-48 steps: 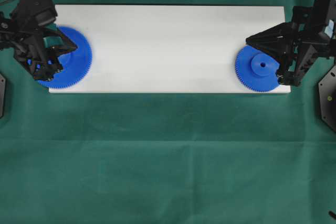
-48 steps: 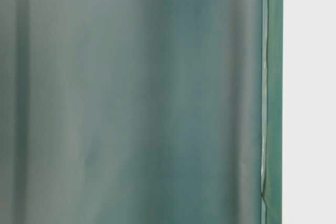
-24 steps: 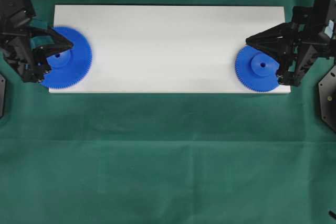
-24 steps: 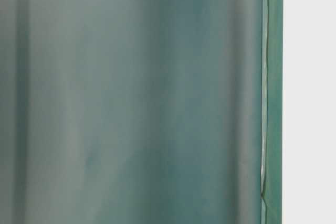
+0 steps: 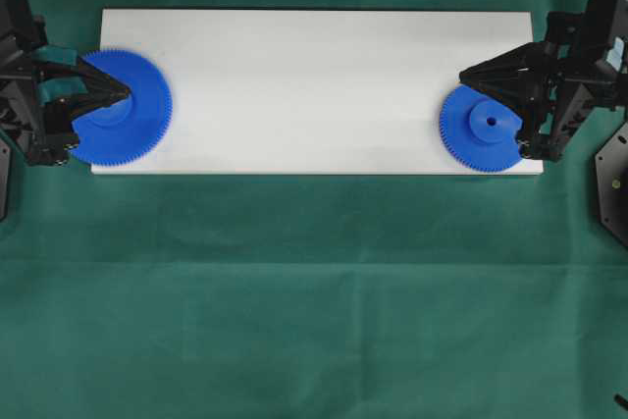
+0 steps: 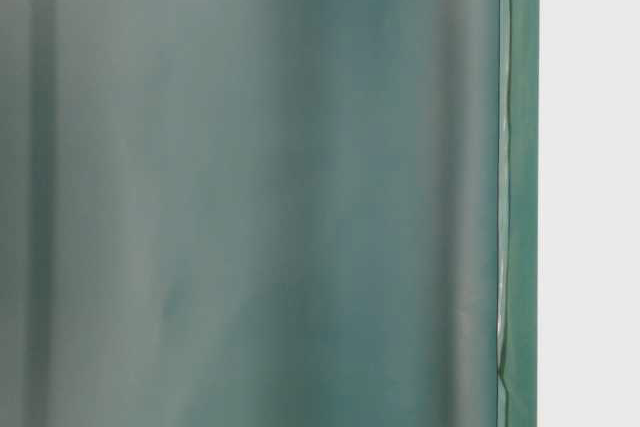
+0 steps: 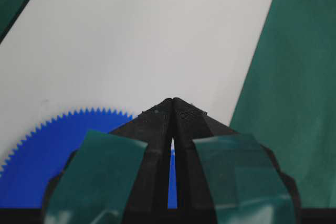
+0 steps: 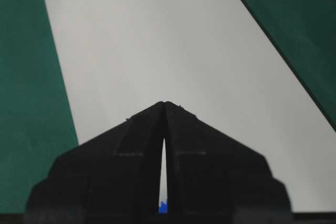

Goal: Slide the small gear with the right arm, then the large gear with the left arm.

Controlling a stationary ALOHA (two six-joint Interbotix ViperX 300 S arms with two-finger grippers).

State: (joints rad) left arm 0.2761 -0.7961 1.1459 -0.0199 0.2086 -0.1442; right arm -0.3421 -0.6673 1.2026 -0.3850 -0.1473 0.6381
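In my right wrist view, my right gripper (image 8: 164, 104) has its 2 fingers pressed together at the tips, holding nothing; a sliver of blue shows through the slit low between them. From overhead that gripper (image 5: 465, 74) points at the upper edge of the small gear (image 5: 481, 129), which lies flat at the right end of the white board (image 5: 314, 85). I judge it light, rigid plastic that should glide easily on the smooth board, so I'd push against its toothed rim or raised hub rather than pinch it. Further off, my left gripper (image 5: 125, 97), teal-taped and likewise closed and empty, lies over the large gear (image 5: 132, 110) at the board's left end, its tip over the hub.
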